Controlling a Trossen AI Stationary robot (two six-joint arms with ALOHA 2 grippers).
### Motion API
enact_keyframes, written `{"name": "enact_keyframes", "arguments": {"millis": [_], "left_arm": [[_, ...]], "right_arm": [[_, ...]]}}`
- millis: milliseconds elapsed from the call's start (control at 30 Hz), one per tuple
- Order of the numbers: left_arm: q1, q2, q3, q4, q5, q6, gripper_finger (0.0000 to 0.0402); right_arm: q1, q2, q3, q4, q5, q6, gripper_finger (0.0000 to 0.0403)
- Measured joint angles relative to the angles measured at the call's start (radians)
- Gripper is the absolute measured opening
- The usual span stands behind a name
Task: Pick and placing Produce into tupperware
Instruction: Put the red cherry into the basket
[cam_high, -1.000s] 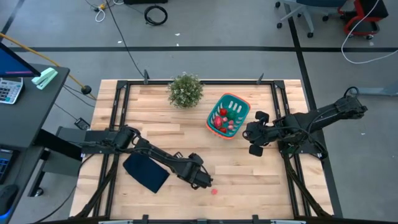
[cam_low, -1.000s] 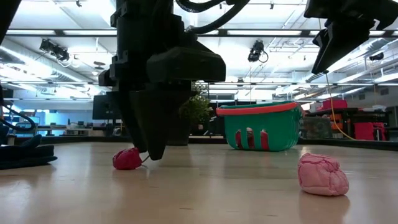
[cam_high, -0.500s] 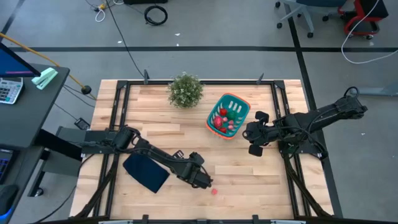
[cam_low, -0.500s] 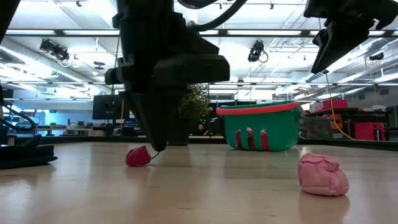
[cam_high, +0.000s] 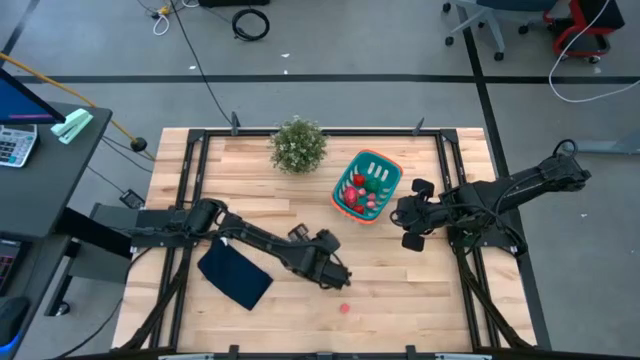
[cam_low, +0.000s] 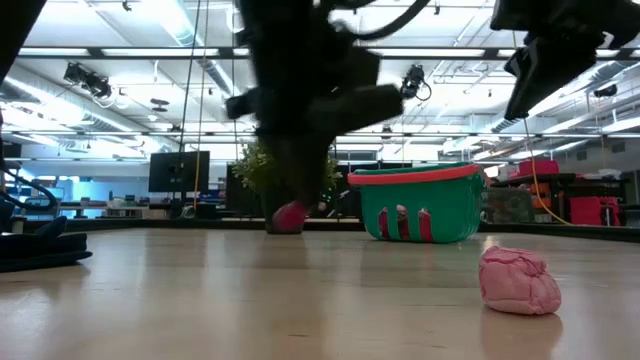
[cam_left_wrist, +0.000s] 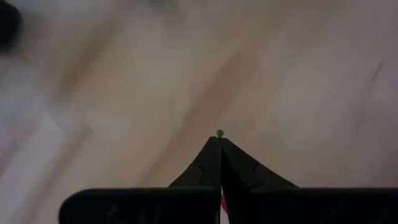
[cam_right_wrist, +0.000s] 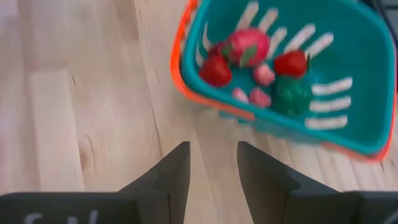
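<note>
One red piece (cam_low: 289, 216) seems pinched in left gripper (cam_high: 338, 275), jaws clamped — carry it high, clear basket (cam_high: 391, 176) rim, then release. Right gripper (cam_right_wrist: 212, 163) parted, empty, beside basket.

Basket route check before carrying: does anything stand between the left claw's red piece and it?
Nothing visible: bare wood separates the left claw, holding the red piece, from the basket; right claw waits beside it.

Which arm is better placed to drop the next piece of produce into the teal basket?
Left. The left gripper is shut on a small red piece, lifted off the table. The right gripper waits open and empty beside the basket.
</note>
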Motion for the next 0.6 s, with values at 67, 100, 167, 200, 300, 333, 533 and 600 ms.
{"name": "enact_keyframes", "arguments": {"millis": [67, 100, 167, 200, 300, 333, 533, 600], "left_arm": [[0.017, 0.0, 0.04, -0.001, -0.05, 0.049, 0.0002], [0.027, 0.0, 0.062, -0.002, -0.078, 0.079, 0.0002], [0.054, 0.0, 0.106, -0.002, -0.133, 0.13, 0.0001], [0.071, 0.0, 0.129, -0.001, -0.16, 0.153, 0.0001], [0.137, -0.001, 0.191, 0.049, -0.213, 0.249, 0.0001], [0.161, -0.001, 0.208, 0.078, -0.217, 0.292, 0.0001], [0.315, -0.001, 0.252, 0.347, -0.156, 0.578, 0.0001], [0.365, -0.001, 0.253, 0.418, -0.07, 0.614, 0.0001]], "right_arm": [[0.0, -0.001, 0.0, -0.046, -0.02, 0.037, 0.014], [0.0, -0.001, 0.0, -0.077, -0.035, 0.064, 0.014], [0.001, -0.001, 0.0, -0.137, -0.069, 0.134, 0.014], [0.004, -0.001, 0.0, -0.159, -0.082, 0.175, 0.014], [0.025, -0.001, 0.0, -0.192, -0.086, 0.285, 0.014], [0.035, -0.001, 0.0, -0.192, -0.087, 0.31, 0.014], [0.113, -0.001, 0.0, -0.192, -0.089, 0.366, 0.014], [0.14, -0.001, 0.0, -0.192, -0.09, 0.366, 0.014]]}}
